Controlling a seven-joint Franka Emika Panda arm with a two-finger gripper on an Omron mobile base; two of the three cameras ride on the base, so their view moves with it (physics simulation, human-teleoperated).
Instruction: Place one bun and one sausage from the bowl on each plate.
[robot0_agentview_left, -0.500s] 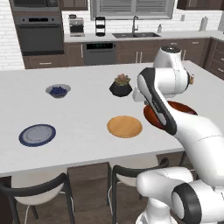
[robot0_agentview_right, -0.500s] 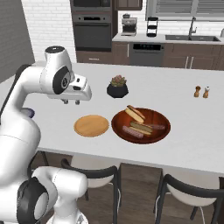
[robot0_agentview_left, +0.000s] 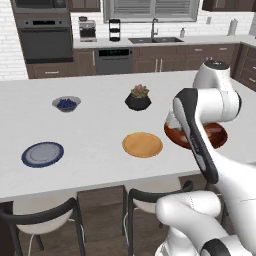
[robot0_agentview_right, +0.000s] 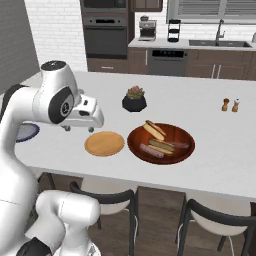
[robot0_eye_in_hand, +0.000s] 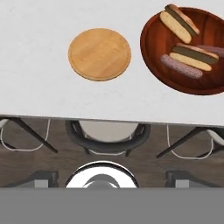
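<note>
The wide dark red-brown bowl sits on the white counter with two buns and two sausages in it. Seen from the hand, the bowl is at upper right, with a bun and a sausage plain to see. The tan-orange plate lies bare just left of the bowl. Farther left is the grey-blue plate, also bare. My gripper hangs open and holds nothing, above the counter's near edge and in front of the tan plate.
A black plant pot stands behind the tan plate. A small grey bowl of blue berries is at the far left. Salt and pepper shakers stand at the right. Dark-framed stools are tucked under the near edge.
The arm has swung a little lower and nearer the counter's front edge, the gripper staying open. Bowl, plates and food have not moved.
</note>
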